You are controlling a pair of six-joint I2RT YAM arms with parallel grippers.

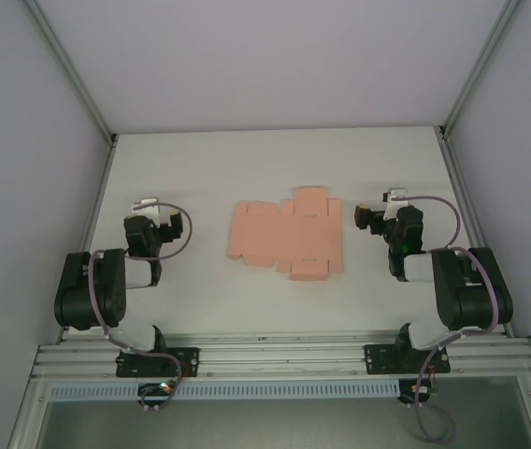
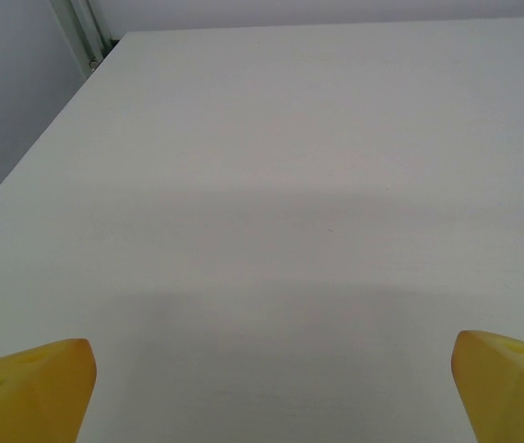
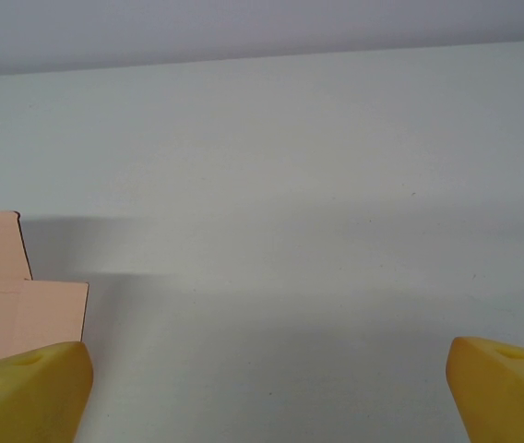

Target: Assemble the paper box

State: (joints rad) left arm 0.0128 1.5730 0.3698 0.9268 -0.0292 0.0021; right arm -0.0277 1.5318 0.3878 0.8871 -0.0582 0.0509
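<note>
The paper box [image 1: 286,234] lies flat and unfolded on the table [image 1: 200,168], mid-frame in the top view. Its edge shows at lower left beside the right gripper [image 3: 267,355]. Both claws gape wide, the left gripper [image 2: 271,355] over bare tabletop.

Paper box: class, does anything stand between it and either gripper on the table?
Nothing visible does. The paper box lies flat and unfolded, and only bare table separates it from the left gripper on one side and the right gripper on the other. Both sets of jaws stand open.
</note>
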